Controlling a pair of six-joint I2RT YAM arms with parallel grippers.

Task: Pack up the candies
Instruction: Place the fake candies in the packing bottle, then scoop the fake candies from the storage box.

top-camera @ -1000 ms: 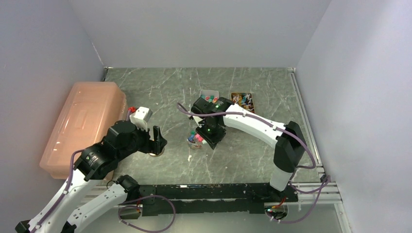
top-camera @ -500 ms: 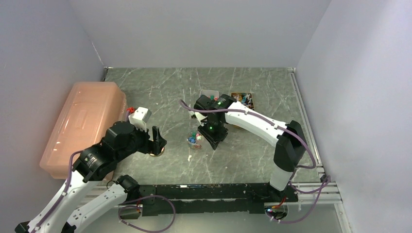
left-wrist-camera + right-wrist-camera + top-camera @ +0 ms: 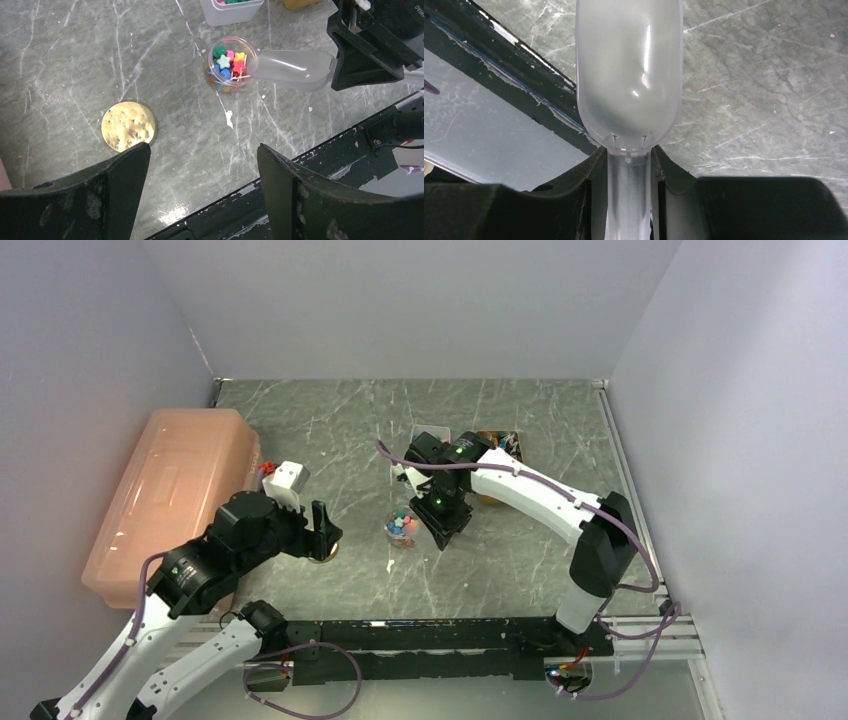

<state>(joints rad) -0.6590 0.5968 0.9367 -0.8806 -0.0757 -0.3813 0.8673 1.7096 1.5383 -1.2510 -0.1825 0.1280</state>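
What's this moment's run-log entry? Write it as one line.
right gripper: shut on scoop, tip at jar rim | left gripper: open, hovering near lid | jar: candies inside, lid off

One jar [image 3: 209, 70], candies [image 3: 223, 61] inside too heaped to count; one gold lid [image 3: 128, 126] at its eight o'clock; one scoop [image 3: 292, 67].
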